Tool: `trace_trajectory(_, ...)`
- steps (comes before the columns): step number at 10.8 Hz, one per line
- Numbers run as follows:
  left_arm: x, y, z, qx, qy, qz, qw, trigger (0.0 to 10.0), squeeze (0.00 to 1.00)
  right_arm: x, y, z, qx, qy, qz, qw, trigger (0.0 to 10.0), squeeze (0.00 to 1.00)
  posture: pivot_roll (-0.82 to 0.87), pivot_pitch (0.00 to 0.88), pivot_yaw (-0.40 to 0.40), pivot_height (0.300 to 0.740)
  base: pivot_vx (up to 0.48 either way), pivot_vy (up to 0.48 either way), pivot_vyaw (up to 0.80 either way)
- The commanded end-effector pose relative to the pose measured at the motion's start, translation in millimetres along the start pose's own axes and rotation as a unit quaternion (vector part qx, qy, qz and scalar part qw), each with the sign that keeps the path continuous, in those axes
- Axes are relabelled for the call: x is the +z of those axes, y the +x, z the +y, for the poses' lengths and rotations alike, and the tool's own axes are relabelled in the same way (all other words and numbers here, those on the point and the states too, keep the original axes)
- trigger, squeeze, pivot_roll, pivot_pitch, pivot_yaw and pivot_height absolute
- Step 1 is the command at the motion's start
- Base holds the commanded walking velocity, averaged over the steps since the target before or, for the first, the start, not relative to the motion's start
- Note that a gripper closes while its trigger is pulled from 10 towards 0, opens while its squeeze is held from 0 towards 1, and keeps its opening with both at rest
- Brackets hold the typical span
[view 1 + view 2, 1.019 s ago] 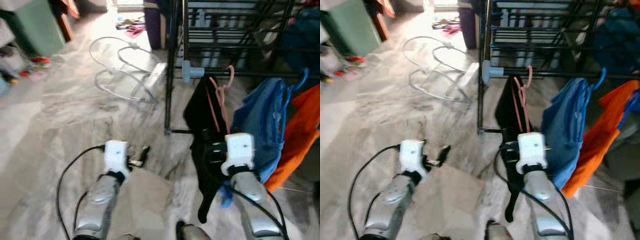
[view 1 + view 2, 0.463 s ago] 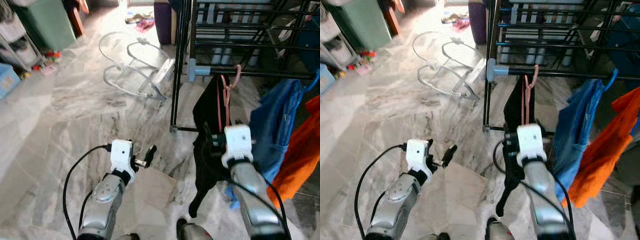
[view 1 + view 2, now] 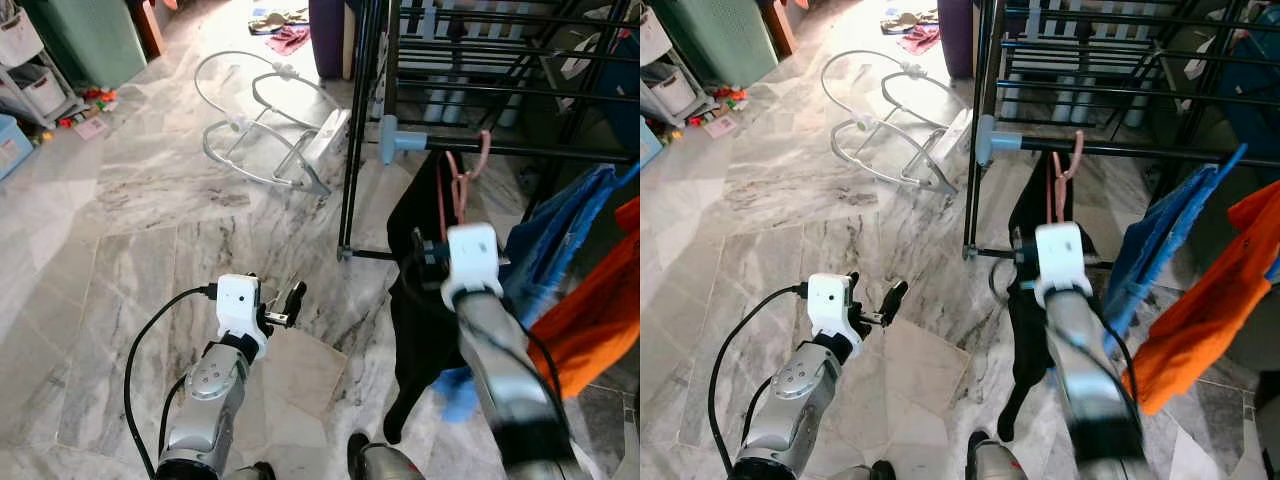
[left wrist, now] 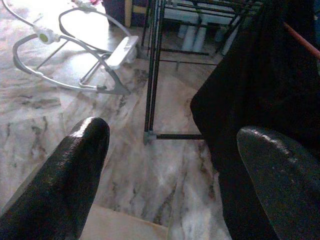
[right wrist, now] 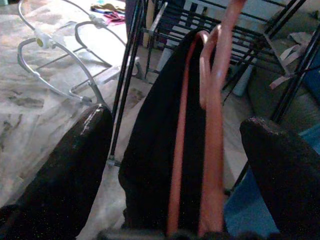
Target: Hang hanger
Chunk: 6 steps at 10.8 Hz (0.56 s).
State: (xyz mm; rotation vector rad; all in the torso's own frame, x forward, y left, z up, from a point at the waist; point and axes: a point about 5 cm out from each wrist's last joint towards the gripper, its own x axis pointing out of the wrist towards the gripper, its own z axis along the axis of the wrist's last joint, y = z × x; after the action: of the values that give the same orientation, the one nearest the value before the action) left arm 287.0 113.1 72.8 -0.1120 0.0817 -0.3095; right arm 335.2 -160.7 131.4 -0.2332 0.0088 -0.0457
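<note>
A pink hanger (image 3: 460, 178) carrying a black garment (image 3: 415, 300) hangs by its hook on the black rail (image 3: 540, 152) of the drying rack. My right gripper (image 3: 424, 256) is raised against the garment just below the hanger, open. In the right wrist view the hanger (image 5: 212, 115) and garment (image 5: 152, 150) stand ahead between the spread fingers (image 5: 75, 165), which are not touching them. Low over the marble floor, to the left of the rack, my left gripper (image 3: 292, 303) is open and empty; its fingers (image 4: 75, 165) frame the rack's foot.
A blue garment (image 3: 555, 235) and an orange one (image 3: 600, 320) hang on the same rail to the right. A white tubular bouncer frame (image 3: 265, 130) lies on the floor at the back left. A green cabinet (image 3: 90, 35) and storage drawers (image 3: 30, 60) stand far left.
The whole view has shifted as the camera moved. My right arm has stretched further forward along the black garment. The hanger stays on the rail.
</note>
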Motion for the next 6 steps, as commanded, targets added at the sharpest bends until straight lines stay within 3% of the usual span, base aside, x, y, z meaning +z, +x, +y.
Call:
trace_trajectory(1, -6.1, -3.1, 2.1, 0.003, 0.002, 0.011, 1.0, 10.0, 0.0, -3.6, 2.8, 2.2, -0.006, 0.013, 0.015, 1.0, 10.0, 0.0, -0.17, 0.207, 0.013, 0.74, 0.0, 0.0, 0.0)
trace_trajectory(2, -5.2, -2.0, 2.7, 0.002, 0.003, 0.011, 1.0, 10.0, 0.0, -2.9, 8.9, 5.9, -0.006, 0.028, 0.025, 0.999, 8.1, 0.0, -0.17, 0.209, 0.019, 0.74, 0.0, 0.0, 0.0)
trace_trajectory(3, -3.8, -0.9, 3.1, 0.0, 0.006, 0.01, 1.0, 10.0, 0.0, 0.0, 14.2, 8.2, -0.007, 0.04, 0.024, 0.999, 0.0, 0.0, -0.17, 0.212, 0.022, 0.74, 0.0, 0.0, 0.0)
trace_trajectory(6, -4.0, -1.6, 4.8, 0.0, 0.008, 0.011, 1.0, 10.0, 0.0, 5.4, 22.7, 2.0, -0.041, 0.049, 0.033, 0.997, 0.0, 0.0, -0.16, 0.209, 0.024, 0.74, 0.0, 0.0, 0.0)
